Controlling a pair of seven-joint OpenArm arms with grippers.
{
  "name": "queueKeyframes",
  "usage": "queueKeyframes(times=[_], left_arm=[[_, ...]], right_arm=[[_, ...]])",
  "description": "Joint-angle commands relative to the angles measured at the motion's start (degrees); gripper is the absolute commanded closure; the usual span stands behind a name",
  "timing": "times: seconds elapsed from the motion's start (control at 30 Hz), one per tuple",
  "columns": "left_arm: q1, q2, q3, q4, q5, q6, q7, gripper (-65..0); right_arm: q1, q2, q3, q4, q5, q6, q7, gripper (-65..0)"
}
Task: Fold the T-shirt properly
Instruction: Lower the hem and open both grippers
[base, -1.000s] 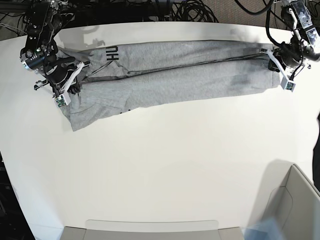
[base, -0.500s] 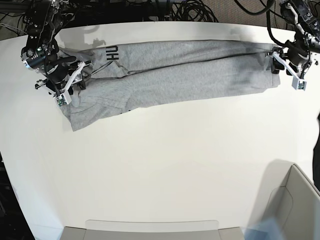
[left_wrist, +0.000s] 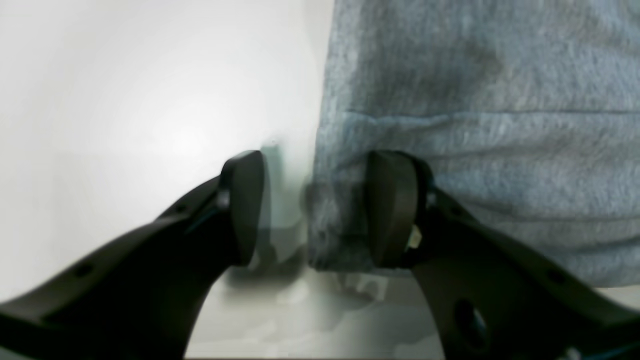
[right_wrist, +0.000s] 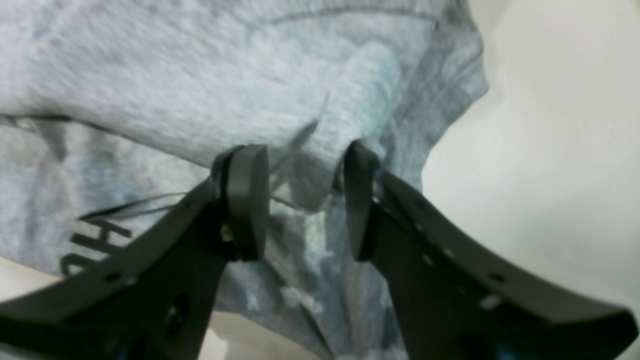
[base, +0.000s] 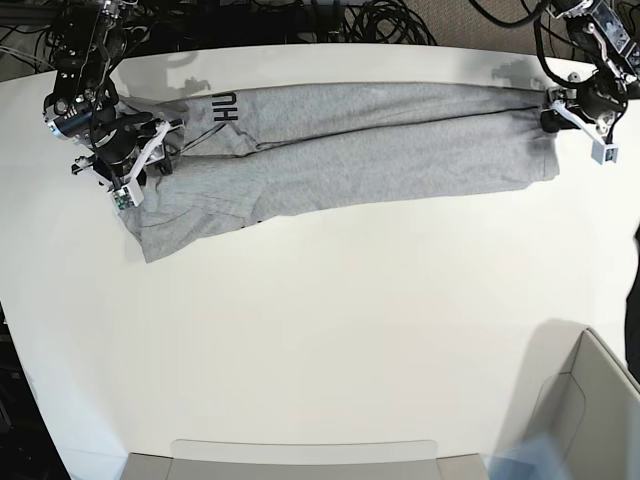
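The heather-grey T-shirt (base: 350, 150) lies folded into a long band across the far part of the white table (base: 330, 330), with black lettering (base: 224, 106) near its left end. My right gripper (base: 140, 165) sits on the shirt's left end; in the right wrist view it (right_wrist: 302, 200) is partly open, with a raised fold of grey cloth (right_wrist: 310, 125) between the fingers. My left gripper (base: 578, 122) is at the shirt's right end; in the left wrist view it (left_wrist: 320, 210) is open, with the shirt's hem edge (left_wrist: 340, 220) between the fingers and one finger (left_wrist: 395, 210) over the cloth.
Black cables (base: 380, 20) run along the table's far edge. A grey bin (base: 590, 400) stands at the near right corner and a flat grey tray (base: 300, 455) lies at the near edge. The table's right edge is close to my left gripper.
My left gripper has moved slightly down and to the side, still at the shirt's right end. My right gripper has shifted slightly toward the far edge. The shirt has barely moved.
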Motion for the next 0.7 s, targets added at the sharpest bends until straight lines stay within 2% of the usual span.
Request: queueKeyframes(times=[0.0, 0.33, 0.43, 0.57, 0.67], left_arm=[[0.0, -0.4, 1.8, -0.1, 1.1, 0.1, 1.9, -33.6], [0.2, 0.0, 4.8, -0.1, 1.0, 0.1, 4.6, -31.8], [1.3, 0.0, 8.2, -0.1, 1.1, 0.1, 4.6, -23.2], [1.7, 0.0, 10.8, -1.2, 1.4, 0.1, 4.6, 0.0], [1.2, -0.3, 12.1, -5.1, 1.4, 0.1, 4.1, 0.0]], right_arm=[[0.8, 0.6, 0.2, 0.7, 0.6, 0.8, 1.0, -25.4], [0.9, 0.6, 0.2, 0.3, 0.6, 0.8, 1.0, -25.4], [0.9, 0.6, 0.2, 0.3, 0.6, 0.8, 1.0, -25.4], [0.9, 0.6, 0.2, 0.3, 0.6, 0.8, 1.0, -25.4], [0.9, 0.6, 0.2, 0.3, 0.6, 0.8, 1.1, -25.4]])
